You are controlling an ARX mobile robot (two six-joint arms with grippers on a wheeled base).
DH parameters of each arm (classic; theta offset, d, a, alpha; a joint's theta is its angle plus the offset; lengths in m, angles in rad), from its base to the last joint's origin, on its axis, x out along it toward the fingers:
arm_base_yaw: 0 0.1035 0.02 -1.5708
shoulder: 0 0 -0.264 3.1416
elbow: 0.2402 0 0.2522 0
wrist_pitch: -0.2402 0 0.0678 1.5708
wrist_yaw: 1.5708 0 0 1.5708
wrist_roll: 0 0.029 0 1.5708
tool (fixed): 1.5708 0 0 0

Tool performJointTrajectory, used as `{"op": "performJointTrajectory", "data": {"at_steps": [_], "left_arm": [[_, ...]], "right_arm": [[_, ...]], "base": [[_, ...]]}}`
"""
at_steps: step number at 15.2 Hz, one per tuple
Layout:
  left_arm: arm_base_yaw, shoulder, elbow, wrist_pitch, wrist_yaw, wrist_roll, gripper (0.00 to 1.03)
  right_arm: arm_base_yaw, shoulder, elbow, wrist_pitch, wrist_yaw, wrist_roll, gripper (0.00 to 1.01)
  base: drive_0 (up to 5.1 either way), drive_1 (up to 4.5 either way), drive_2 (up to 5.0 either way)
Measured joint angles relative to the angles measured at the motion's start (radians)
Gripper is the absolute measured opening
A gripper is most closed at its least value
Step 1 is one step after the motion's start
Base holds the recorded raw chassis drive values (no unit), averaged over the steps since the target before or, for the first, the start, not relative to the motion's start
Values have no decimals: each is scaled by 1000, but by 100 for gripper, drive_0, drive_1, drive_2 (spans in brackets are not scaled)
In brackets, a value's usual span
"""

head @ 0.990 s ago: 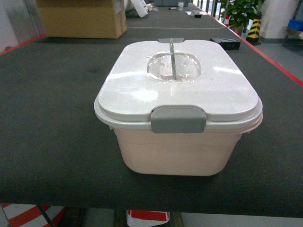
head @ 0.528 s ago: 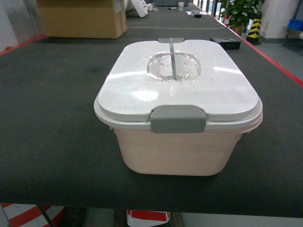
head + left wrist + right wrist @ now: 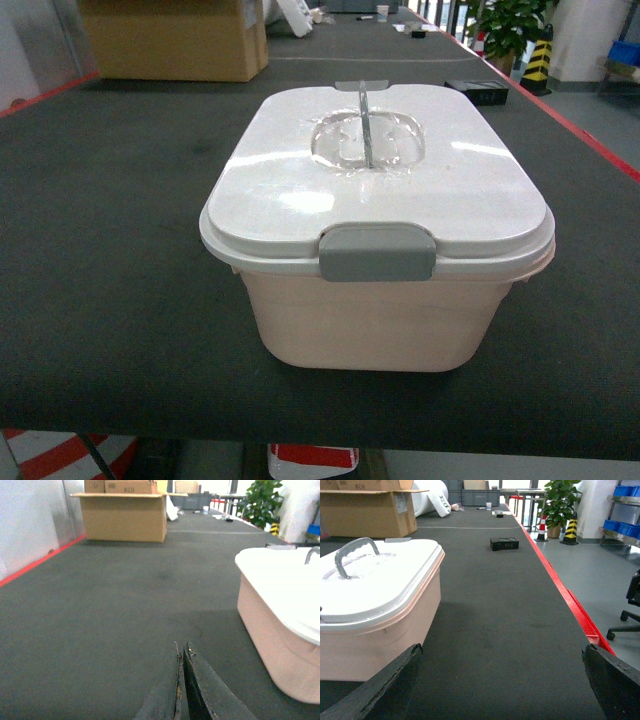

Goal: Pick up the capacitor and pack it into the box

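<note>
While the head view shows only the box [image 3: 378, 250], lidded and latched, no arm in shot, the wrist cameras fill in more. Left gripper [image 3: 182, 652], fingers pressed together, box just to its right, open mat [image 3: 100, 610] ahead. Right gripper [image 3: 502, 680] spread wide, box at its left finger, the table's red edge [image 3: 560, 587] near its right. Capacitor: nowhere visible, possibly inside.

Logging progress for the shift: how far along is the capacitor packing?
Done: the box stands on the table with its lid on and front latch down. In hand: nothing; left pincer shut and empty, right pincer open. No capacitor is visible, so whether it is already inside cannot be told.
</note>
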Motion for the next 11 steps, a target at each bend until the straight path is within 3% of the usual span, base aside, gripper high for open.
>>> {"op": "performJointTrajectory", "data": {"at_steps": [11], "left_arm": [[0, -221, 0, -219, -1, 0, 2]], "right_arm": [[0, 0, 0, 0, 0, 0, 98]], "base": [[0, 0, 0]]}}
